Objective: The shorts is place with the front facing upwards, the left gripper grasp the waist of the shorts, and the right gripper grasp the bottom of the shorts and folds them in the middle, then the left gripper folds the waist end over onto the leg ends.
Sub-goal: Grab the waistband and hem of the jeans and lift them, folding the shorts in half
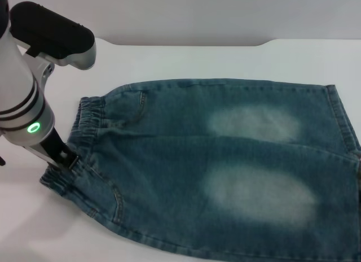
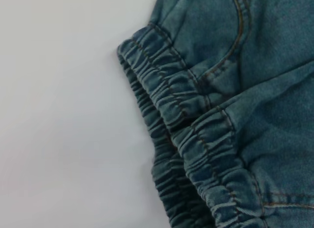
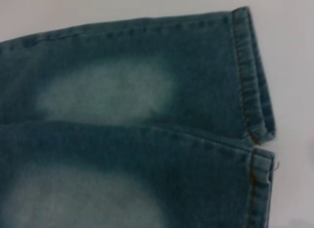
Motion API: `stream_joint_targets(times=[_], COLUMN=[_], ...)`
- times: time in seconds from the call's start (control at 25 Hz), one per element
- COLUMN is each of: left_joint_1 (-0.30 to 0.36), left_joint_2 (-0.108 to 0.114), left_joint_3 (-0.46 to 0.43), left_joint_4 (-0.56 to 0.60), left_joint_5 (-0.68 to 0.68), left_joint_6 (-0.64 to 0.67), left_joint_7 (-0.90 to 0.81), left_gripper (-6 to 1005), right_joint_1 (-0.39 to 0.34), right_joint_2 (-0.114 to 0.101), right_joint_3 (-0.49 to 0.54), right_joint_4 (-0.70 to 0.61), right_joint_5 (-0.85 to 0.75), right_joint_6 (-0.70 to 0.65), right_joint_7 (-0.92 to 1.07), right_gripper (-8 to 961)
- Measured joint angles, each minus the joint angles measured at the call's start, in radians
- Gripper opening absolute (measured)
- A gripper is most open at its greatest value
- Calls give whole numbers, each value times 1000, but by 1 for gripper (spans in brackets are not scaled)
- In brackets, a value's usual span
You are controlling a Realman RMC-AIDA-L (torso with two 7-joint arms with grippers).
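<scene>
1. The shorts (image 1: 225, 166) lie flat on the white table (image 1: 225, 59), waist (image 1: 84, 132) toward the robot's left, leg ends (image 3: 255, 125) toward its right.
2. The left gripper (image 1: 61, 156) sits at the waistband; whether its fingers are spread or pinching cannot be told.
3. The right gripper is out of view (only its camera shows the hems).
4. For a clean fold, both layers of the waistband should be caught.

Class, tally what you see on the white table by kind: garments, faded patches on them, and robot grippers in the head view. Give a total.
Shorts: 1
Pale faded patches: 2
Grippers, the left gripper at the waist: 1
Total: 4
</scene>
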Motion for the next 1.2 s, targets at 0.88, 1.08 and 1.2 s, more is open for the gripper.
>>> stream_joint_targets(times=[0.88,1.08,1.2], left_joint_1=[-20,-21,-21], left_joint_2=[11,13,13], left_joint_3=[-4,-4,-4], left_joint_4=[5,9,13], left_joint_5=[0,0,0], left_joint_6=[30,30,31], left_joint_7=[6,6,8], left_gripper=[33,33,33], right_joint_1=[-54,-61,-66], right_joint_2=[1,0,0], right_joint_3=[-66,-68,-65], right_joint_4=[-19,-53,-65], right_joint_5=[24,21,20], right_joint_6=[30,23,13], right_joint_7=[33,35,36], right_gripper=[731,726,724])
